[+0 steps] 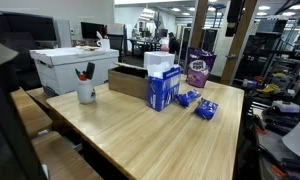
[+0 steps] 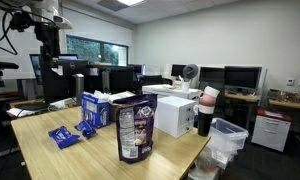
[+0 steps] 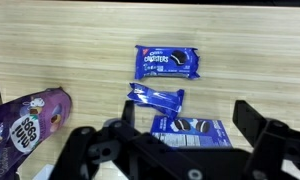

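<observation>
My gripper [image 3: 160,126] hangs high above the wooden table [image 3: 50,45], open, with nothing between its black fingers [image 3: 258,125]. Directly beneath it in the wrist view stands a blue cookie box [image 3: 190,130], seen from the top. Past the box lie a crumpled blue wrapper [image 3: 155,97] and a flat blue cookie packet [image 3: 168,62]. A purple snack bag [image 3: 30,120] stands to the left. In an exterior view the gripper [image 2: 52,65] sits at the upper left, well above the box [image 2: 95,108], the packets [image 2: 62,136] and the purple bag [image 2: 136,128].
A white mug with pens [image 1: 86,90], a white box [image 1: 75,65] and a cardboard box [image 1: 130,80] occupy one end of the table [image 1: 140,135]. A clear bin [image 2: 228,135] stands on the floor beside it. Desks with monitors surround the area.
</observation>
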Controlling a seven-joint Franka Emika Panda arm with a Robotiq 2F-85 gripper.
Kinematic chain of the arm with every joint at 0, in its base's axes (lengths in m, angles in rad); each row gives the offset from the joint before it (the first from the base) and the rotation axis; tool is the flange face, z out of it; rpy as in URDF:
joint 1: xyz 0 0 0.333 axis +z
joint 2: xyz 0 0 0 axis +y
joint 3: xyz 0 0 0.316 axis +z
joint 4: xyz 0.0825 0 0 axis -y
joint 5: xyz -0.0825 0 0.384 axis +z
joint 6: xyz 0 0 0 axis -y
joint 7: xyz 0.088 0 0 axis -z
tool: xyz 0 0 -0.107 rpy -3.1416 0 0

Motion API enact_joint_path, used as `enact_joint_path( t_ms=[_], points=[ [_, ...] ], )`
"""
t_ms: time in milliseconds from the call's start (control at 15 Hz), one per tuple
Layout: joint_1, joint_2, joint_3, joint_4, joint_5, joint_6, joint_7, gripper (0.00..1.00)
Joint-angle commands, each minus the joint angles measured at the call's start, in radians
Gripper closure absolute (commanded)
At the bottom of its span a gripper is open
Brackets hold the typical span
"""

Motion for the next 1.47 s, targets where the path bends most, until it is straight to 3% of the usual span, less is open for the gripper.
enact_joint_path(
  t_ms=[0, 600, 1000, 1400],
  points=[
    [0.008, 0.053, -0.009, 0.008, -0.003, 0.022, 0.02, 0.0],
    [0.008, 0.265, -0.042, 0.002, 0.0, 0.187, -0.017, 0.0],
    [0.006, 0.426, -0.062, 0.014, -0.051, 0.207, -0.027, 0.0],
    [0.013, 0.461, -0.077, 0.02, -0.055, 0.199, -0.004, 0.0]
  ],
)
